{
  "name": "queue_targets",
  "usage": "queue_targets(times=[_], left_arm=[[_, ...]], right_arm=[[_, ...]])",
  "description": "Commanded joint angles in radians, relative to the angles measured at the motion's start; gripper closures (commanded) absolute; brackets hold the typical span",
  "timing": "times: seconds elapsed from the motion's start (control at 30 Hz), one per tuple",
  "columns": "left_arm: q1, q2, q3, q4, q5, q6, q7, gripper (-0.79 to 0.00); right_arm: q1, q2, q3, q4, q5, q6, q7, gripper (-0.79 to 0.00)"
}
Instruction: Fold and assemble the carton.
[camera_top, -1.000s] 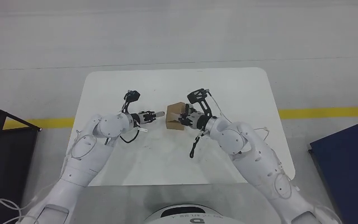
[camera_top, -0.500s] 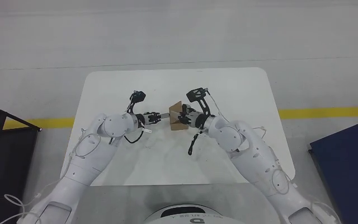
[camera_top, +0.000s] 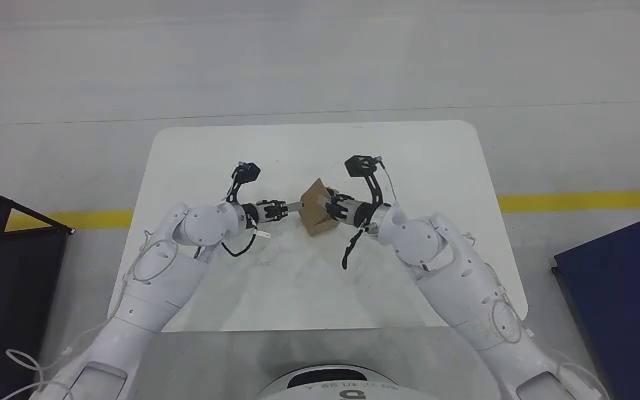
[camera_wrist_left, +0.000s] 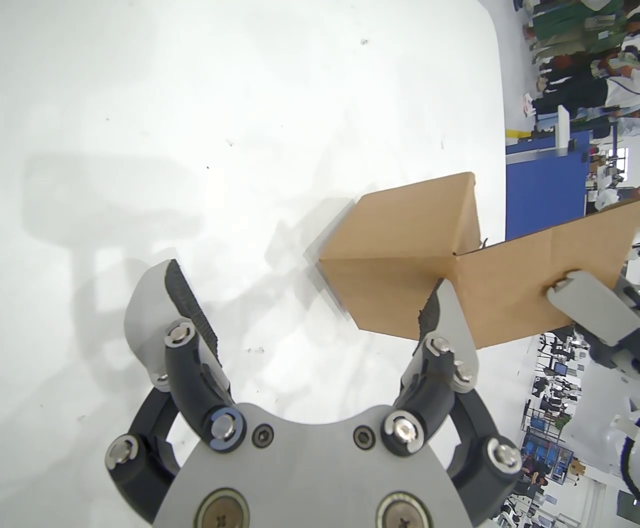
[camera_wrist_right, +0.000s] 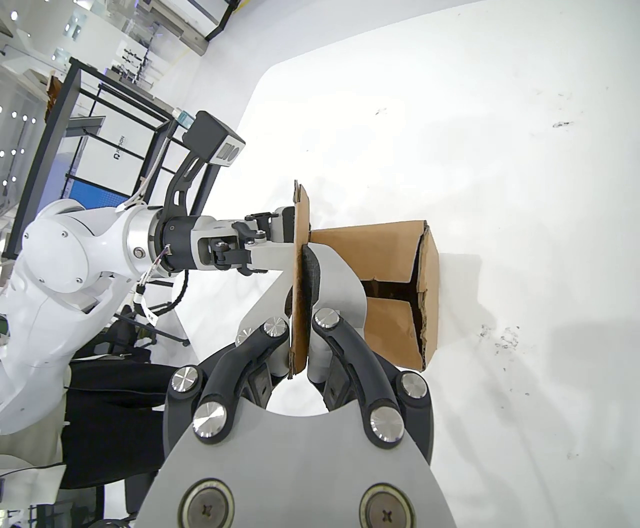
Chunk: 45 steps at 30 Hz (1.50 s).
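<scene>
Carton (camera_top: 318, 207) assembly looks to be at the flap-folding step. The small brown cardboard box rests near the middle of the surface (camera_top: 200, 160), between my two arms. One of its ends shows inner flaps turned in, with a dark gap left between them.

My right end effector (camera_wrist_right: 301, 270) is clamped on a long flap (camera_wrist_right: 299, 225) that stands out from the carton's body, with one finger on each face of the cardboard. My left end effector (camera_wrist_left: 305, 280) sits on the far side of that flap, fingers apart and gripping nothing. One fingertip seems to touch the cardboard close to the crease where the flap joins the carton. The other hangs beside the carton over bare surface.

I judge the carton to be only partly assembled: the body is squared up, but this flap is not yet folded in. The next move, as I read it, calls for swinging the flap about its crease toward the carton's open side. The right pinch would have to hold firm enough to carry the flap without buckling it, while the left fingertip braces the carton near the crease. The carton looks light and the surface smooth, so it could skid or tip if the push runs off the fold line.
</scene>
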Motion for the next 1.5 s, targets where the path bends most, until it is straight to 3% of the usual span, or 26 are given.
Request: queue_targets(times=[0.0, 0.13, 0.2, 0.3, 0.4, 0.47, 0.63, 0.77, 0.83, 0.87, 0.93, 1.1, 1.33, 1.47], left_arm=[[0.002, 0.0, -0.001, -0.003, -0.003, -0.002, -0.001, -0.785], [0.008, 0.001, -0.003, -0.008, -0.01, -0.009, -0.003, -0.785], [0.011, 0.001, -0.002, -0.01, -0.011, -0.01, -0.004, -0.785], [0.013, 0.0, 0.002, -0.015, -0.008, -0.012, -0.007, -0.785], [0.012, 0.0, 0.006, -0.019, -0.005, -0.009, -0.008, -0.785], [0.01, -0.001, 0.009, -0.022, -0.002, -0.008, -0.01, -0.785], [-0.002, -0.003, 0.02, -0.022, 0.007, -0.003, -0.019, -0.785], [-0.017, -0.005, 0.022, -0.016, 0.007, 0.003, -0.016, -0.785], [-0.022, -0.005, 0.021, -0.012, 0.004, 0.005, -0.015, -0.785], [-0.024, -0.006, 0.021, -0.01, 0.004, 0.005, -0.016, -0.785], [-0.027, -0.006, 0.02, -0.008, 0.003, 0.007, -0.015, -0.785], [-0.029, -0.008, 0.027, -0.009, 0.003, 0.015, -0.011, -0.785], [-0.043, -0.014, 0.043, 0.007, 0.002, 0.022, -0.005, -0.785], [-0.055, -0.018, 0.049, 0.015, -0.001, 0.025, -0.002, -0.785]], right_arm=[[-0.002, 0.0, 0.0, -0.007, 0.006, 0.012, 0.002, 0.0], [-0.017, 0.001, 0.002, -0.032, -0.011, 0.031, -0.006, 0.0], [-0.029, 0.003, 0.001, -0.047, -0.027, 0.041, -0.003, -0.268], [-0.054, 0.006, 0.001, -0.076, -0.036, 0.066, 0.007, -0.366], [-0.087, 0.01, 0.007, -0.111, -0.02, 0.074, 0.027, -0.385], [-0.107, 0.013, 0.016, -0.127, -0.011, 0.081, 0.03, -0.443], [-0.161, 0.025, 0.079, -0.173, -0.004, 0.086, 0.002, -0.462], [-0.22, 0.04, 0.168, -0.207, 0.013, 0.031, -0.025, -0.48], [-0.242, 0.047, 0.215, -0.195, 0.033, -0.01, -0.036, -0.437], [-0.247, 0.049, 0.232, -0.179, 0.04, -0.03, -0.042, -0.391], [-0.245, 0.051, 0.248, -0.129, 0.091, -0.081, -0.04, -0.416], [-0.178, 0.041, 0.22, 0.053, 0.219, -0.208, -0.042, -0.363], [-0.091, 0.024, 0.158, 0.208, 0.389, -0.246, 0.039, -0.416], [-0.071, 0.023, 0.162, 0.264, 0.538, -0.265, 0.165, -0.496]])
